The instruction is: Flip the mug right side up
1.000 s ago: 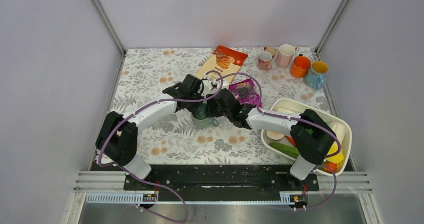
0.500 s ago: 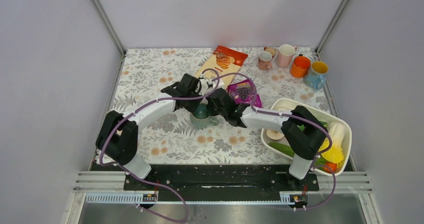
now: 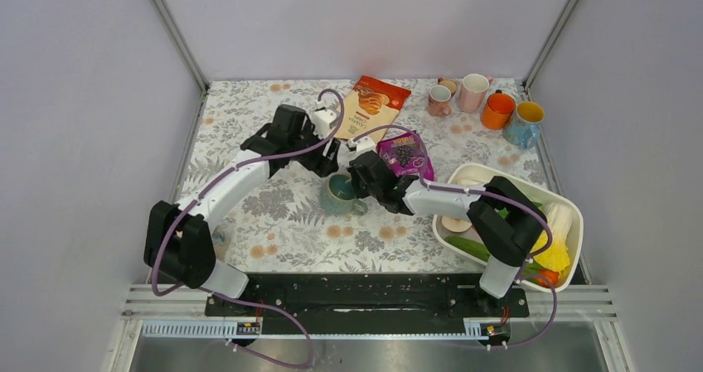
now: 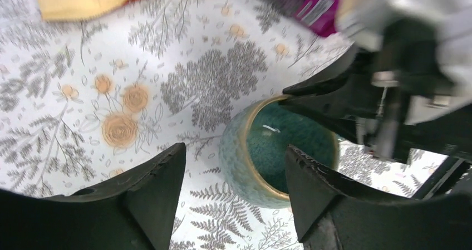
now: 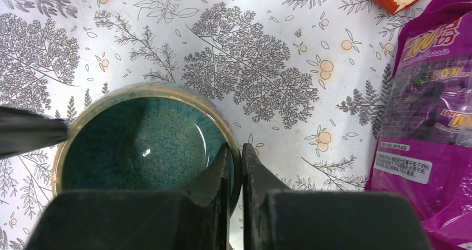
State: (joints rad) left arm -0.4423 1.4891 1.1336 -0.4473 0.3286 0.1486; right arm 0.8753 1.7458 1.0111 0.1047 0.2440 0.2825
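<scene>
At the right wrist, plainer than overhead, right fingers (image 5: 206, 205) pinch the mug (image 5: 139, 144) rim; left fingers (image 4: 144, 200) spread.

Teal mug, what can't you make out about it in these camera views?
- Right wrist view: the teal mug has its near wall and handle hidden behind the right gripper, which is shut on the rim.
- Left wrist view: the mug's far side is covered by that gripper's dark fingers.
- Top view: the grip on the rim is too small to make out.
</scene>
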